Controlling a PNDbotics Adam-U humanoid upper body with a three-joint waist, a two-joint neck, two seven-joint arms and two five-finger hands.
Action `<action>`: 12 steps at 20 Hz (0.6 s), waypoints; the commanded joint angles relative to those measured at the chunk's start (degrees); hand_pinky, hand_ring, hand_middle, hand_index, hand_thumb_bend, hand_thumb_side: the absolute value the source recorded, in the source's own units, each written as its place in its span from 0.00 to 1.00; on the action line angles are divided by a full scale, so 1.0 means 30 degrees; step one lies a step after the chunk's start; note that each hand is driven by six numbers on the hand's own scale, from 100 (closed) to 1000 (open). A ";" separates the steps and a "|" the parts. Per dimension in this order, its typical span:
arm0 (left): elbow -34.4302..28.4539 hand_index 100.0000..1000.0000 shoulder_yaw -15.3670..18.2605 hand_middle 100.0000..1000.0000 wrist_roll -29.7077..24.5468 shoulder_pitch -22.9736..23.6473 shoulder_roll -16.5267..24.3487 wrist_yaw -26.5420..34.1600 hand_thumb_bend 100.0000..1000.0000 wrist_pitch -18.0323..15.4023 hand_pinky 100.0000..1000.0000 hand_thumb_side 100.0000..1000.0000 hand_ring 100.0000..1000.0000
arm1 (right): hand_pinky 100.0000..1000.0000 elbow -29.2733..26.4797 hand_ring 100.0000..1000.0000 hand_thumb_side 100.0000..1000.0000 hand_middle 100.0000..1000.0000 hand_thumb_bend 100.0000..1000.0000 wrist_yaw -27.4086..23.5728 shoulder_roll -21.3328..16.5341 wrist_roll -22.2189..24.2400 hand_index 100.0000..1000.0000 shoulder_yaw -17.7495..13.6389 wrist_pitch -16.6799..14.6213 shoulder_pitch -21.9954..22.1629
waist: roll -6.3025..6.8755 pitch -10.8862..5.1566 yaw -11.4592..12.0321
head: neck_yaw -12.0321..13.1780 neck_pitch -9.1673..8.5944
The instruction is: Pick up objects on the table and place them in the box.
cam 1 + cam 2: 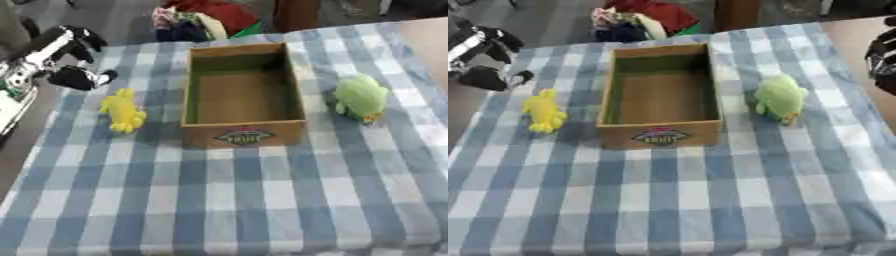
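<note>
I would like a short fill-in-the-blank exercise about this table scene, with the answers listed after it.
1. The cardboard box in the middle of the checkered tablecloth has ____ inside it.
2. The yellow toy lies on the ____ side of the box.
3. The toy on the other side of the box is ____ in colour.
4. The left hand is above the table's far-left corner, holding ____.

Missing words: nothing; left; green; nothing

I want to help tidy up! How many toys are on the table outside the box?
2. The yellow toy lies left of the box; the green toy lies to its right. The box looks empty.
</note>
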 commanded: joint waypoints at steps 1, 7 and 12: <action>0.1142 0.76 -0.0344 0.66 -0.1414 -0.0743 -0.0118 -0.0910 0.35 -0.0501 0.69 0.05 0.59 | 0.52 -0.0154 0.60 0.00 0.57 0.00 0.0123 -0.0375 0.0118 0.77 -0.0013 -0.0043 -0.0218 | -0.0061 -0.0306 -0.0049 | 0.0028 0.0092; 0.3303 0.77 -0.0218 0.67 -0.2619 -0.1466 -0.1526 -0.2746 0.36 -0.0974 0.70 0.04 0.61 | 0.52 -0.0120 0.60 0.00 0.57 0.00 0.0105 -0.0343 0.0125 0.77 -0.0032 -0.0039 -0.0161 | -0.0049 -0.0343 -0.0137 | 0.0006 0.0092; 0.4360 0.78 -0.0025 0.69 -0.2844 -0.1705 -0.2165 -0.4431 0.36 -0.0987 0.69 0.04 0.63 | 0.52 -0.0113 0.60 0.00 0.57 0.00 0.0092 -0.0322 0.0115 0.77 -0.0055 -0.0033 -0.0124 | -0.0054 -0.0368 -0.0214 | -0.0025 0.0092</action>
